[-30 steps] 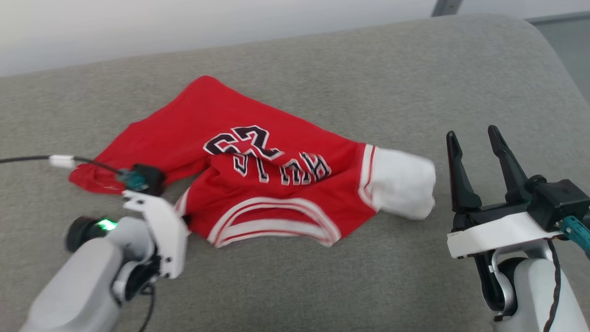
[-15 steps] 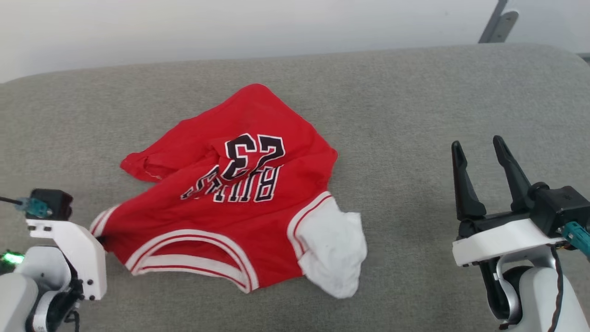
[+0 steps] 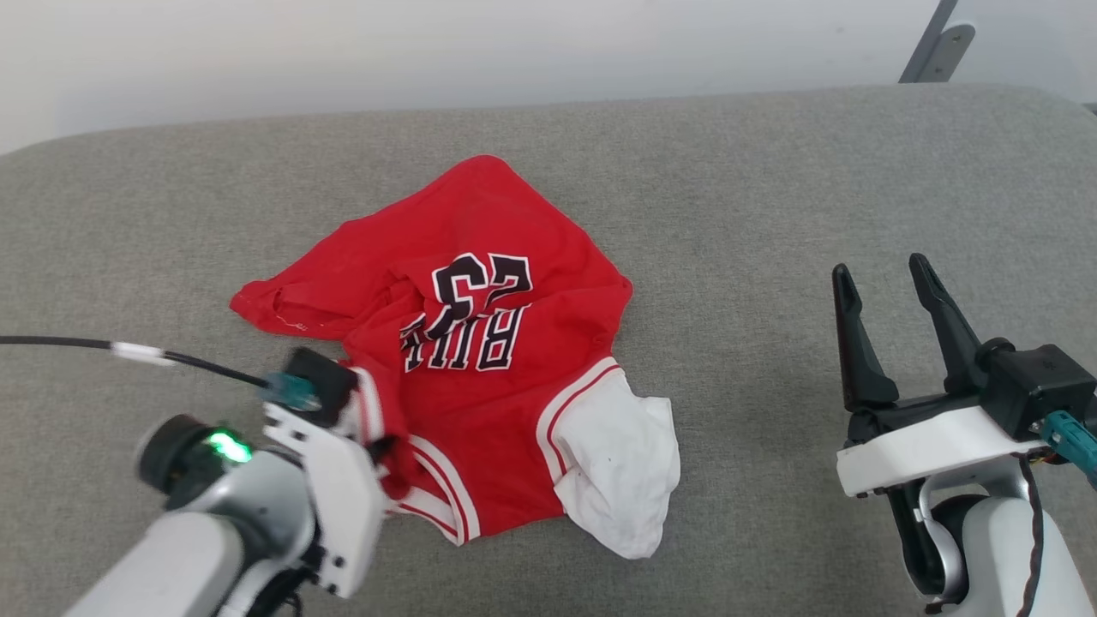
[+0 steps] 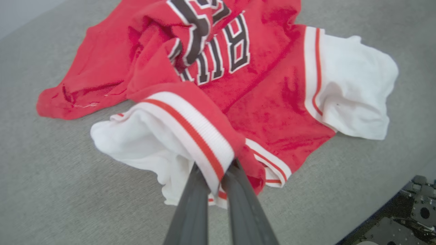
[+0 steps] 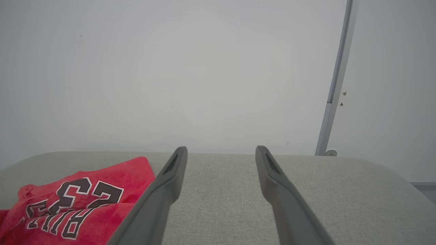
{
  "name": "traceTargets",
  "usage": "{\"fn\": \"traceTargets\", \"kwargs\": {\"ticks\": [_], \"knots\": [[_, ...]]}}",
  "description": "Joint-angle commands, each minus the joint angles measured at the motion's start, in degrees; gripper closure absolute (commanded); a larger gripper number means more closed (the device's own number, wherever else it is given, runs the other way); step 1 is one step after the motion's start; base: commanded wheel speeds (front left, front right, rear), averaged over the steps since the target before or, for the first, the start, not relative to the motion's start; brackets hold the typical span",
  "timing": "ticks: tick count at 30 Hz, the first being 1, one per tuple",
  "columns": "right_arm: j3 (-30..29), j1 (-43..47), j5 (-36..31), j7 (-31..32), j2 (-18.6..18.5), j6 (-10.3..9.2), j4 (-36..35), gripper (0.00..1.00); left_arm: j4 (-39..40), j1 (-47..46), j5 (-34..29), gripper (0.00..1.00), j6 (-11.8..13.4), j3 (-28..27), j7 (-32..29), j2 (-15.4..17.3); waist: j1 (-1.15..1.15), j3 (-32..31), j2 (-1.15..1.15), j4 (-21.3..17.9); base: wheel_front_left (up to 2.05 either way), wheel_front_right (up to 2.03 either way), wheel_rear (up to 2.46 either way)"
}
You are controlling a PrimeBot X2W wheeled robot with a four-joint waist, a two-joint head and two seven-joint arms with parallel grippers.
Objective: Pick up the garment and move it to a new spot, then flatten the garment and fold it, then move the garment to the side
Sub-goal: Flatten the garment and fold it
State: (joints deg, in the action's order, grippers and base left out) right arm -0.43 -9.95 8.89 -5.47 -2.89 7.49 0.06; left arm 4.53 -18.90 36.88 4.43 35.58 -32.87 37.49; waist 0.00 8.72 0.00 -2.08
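The left pincer (image 4: 215, 170) is clamped on the garment (image 3: 480, 403). Its 2 dark fingers (image 4: 190, 211) are pressed almost together over the red-and-white striped cuff (image 4: 190, 126), where a white sleeve (image 4: 136, 143) joins the red body. That sleeve bunches up and hangs off the fingertips to their left in the left wrist view. The rest of the shirt lies crumpled on the grey cushion (image 3: 771, 171) ahead of this pincer, with the black, white-outlined lettering (image 3: 467, 338) and the number 23 (image 3: 484, 278) facing up but creased by folds. The other white sleeve (image 3: 621, 476) rests flat on the cushion, out to the pincer's right and beyond its tips.

The right pincer (image 3: 878, 266) stands wide open — nothing between its 2 fingers — and is well apart from the shirt, which lies off to its left. Its tips point toward the pale wall (image 5: 204, 68) behind the cushion. A black cable (image 3: 77, 344) runs off from the left wrist, and a green light (image 3: 224, 446) glows on that arm.
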Motion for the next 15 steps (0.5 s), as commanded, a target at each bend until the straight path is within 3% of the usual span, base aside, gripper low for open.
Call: {"fn": "traceTargets", "kwargs": {"ticks": [1, 10, 11, 13, 14, 15], "knots": [[0.1, -0.5, 0.4, 0.2, 0.0, 0.0, -0.3, 0.0, -0.1, -1.1, -0.8, 1.0, -0.4, 1.3, -0.7, -1.1, 0.0, 0.3, 0.0, -0.4, 0.0, 0.0, 0.0], [0.6, -1.3, 0.9, -0.6, 0.0, 0.0, 0.5, 0.0, -6.5, -4.1, -4.6, 1.0, -3.7, 8.3, -2.6, -5.7, 0.0, 1.2, 0.0, -1.5, 0.0, 0.0, 0.0], [0.7, -1.4, 1.0, -0.7, 0.0, 0.0, 0.7, 0.0, -7.5, -4.4, -4.7, 0.91, -4.0, 8.6, -2.6, -6.2, 0.0, 1.2, 0.0, -1.5, 0.0, 0.0, 0.0], [0.9, -1.6, 1.3, -0.8, 0.0, 0.0, 1.1, 0.0, -9.0, -4.8, -4.2, 0.51, -4.7, 9.1, -2.3, -7.0, 0.0, 1.1, 0.0, -1.8, 0.0, 0.0, 0.0], [1.0, -1.7, 1.4, -0.9, 0.0, 0.0, 1.3, 0.0, -9.5, -5.1, -3.9, 0.06, -4.9, 9.0, -2.1, -7.2, 0.0, 1.1, 0.0, -1.8, 0.0, 0.0, 0.0], [1.1, -1.7, 1.5, -1.1, 0.0, 0.0, 1.4, 0.0, -9.7, -5.2, -3.2, 0.0, -5.4, 8.9, -2.1, -7.2, 0.0, 0.9, 0.0, -1.9, 0.0, 0.0, 0.0]]}}
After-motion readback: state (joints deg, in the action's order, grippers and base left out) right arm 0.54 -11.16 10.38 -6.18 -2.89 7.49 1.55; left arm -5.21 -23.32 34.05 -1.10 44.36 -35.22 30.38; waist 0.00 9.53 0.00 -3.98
